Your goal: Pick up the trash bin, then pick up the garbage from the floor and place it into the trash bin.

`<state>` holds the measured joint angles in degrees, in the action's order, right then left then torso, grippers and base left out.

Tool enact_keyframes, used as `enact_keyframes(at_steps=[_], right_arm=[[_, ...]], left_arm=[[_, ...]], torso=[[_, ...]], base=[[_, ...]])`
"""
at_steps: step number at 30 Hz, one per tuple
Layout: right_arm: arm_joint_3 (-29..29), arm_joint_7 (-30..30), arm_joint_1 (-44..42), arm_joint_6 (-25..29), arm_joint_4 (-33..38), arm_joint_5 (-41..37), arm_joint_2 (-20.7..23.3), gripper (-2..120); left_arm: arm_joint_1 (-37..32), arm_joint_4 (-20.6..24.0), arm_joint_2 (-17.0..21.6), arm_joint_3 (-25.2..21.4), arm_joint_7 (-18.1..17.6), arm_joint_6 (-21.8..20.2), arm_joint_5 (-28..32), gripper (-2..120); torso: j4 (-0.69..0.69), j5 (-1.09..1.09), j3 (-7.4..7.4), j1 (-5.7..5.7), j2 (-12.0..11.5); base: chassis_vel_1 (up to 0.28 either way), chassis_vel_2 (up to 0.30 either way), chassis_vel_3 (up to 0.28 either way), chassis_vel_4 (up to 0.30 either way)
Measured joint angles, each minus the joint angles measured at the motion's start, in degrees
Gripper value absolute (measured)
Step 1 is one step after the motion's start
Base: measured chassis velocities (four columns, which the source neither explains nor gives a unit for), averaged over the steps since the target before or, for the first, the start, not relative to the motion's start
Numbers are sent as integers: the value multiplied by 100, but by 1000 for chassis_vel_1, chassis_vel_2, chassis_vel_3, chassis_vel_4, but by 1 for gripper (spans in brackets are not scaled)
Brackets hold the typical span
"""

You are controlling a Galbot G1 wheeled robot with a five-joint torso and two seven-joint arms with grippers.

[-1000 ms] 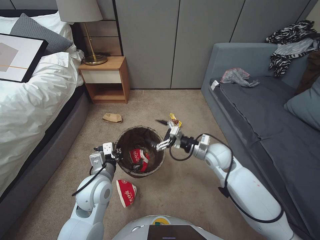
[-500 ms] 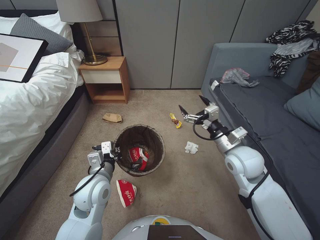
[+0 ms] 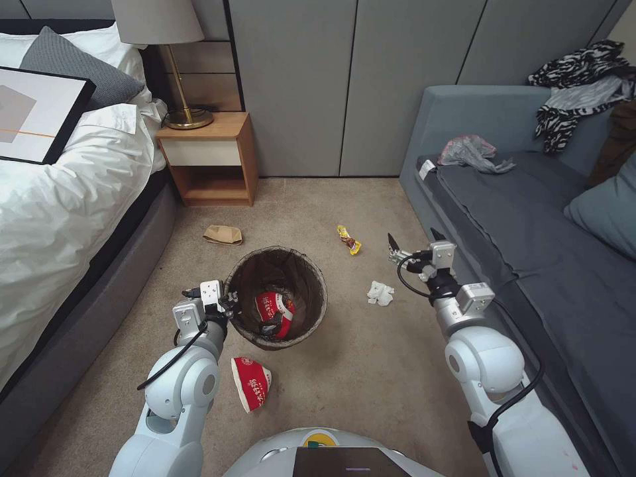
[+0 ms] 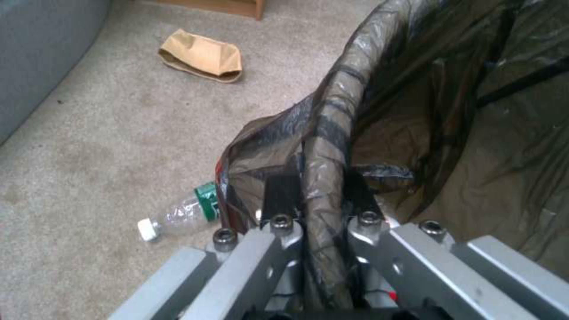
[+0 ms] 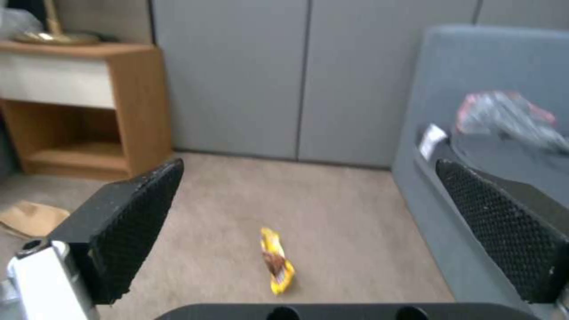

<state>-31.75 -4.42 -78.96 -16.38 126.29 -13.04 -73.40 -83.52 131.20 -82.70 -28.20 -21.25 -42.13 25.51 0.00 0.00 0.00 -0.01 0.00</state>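
Holding the trash bin (image 3: 278, 298) by its rim looks easy enough: it's a light little bucket with a thin brown bag folded over the edge, and the left claw (image 4: 314, 195) is pinched right onto that bagged rim on the bin's left side. Bag film is probably slippery, so I'd guess the grip depends on catching the stiff plastic underneath too. One crushed red cup (image 3: 275, 311) already sits inside.

Around it on the carpet: another red cup (image 3: 250, 383) near the robot, brown paper (image 3: 222, 234) farther off toward the nightstand (image 3: 211, 156), a clear bottle (image 4: 178, 215) just beside the bin, a white tissue (image 3: 380, 293) to the right, and a yellow wrapper (image 3: 349, 240) beyond that. All flimsy, crushable stuff; pinching the wrapper across its middle seems the obvious hold.

Right claw (image 3: 416, 242) hovers wide and empty beside the sofa (image 3: 530, 265), forearm raised, tips pointing away from the robot, roughly toward the wrapper.
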Motion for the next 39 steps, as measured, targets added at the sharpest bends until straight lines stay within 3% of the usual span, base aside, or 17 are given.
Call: enact_keyframes(at_steps=[13, 39], right_arm=[[-28, -476, -216, -11, -118, 341, -390, 100], [-294, -355, -316, 400, -302, 570, -463, 100]], left_arm=[[-21, 46, 32, -19, -1, 0, 13, 2], [-65, 59, 37, -26, -4, 0, 5, 2]], torso=[[0, 0, 0, 0, 0], [0, 0, 0, 0, -1]], base=[[0, 0, 0, 0], [0, 0, 0, 0]])
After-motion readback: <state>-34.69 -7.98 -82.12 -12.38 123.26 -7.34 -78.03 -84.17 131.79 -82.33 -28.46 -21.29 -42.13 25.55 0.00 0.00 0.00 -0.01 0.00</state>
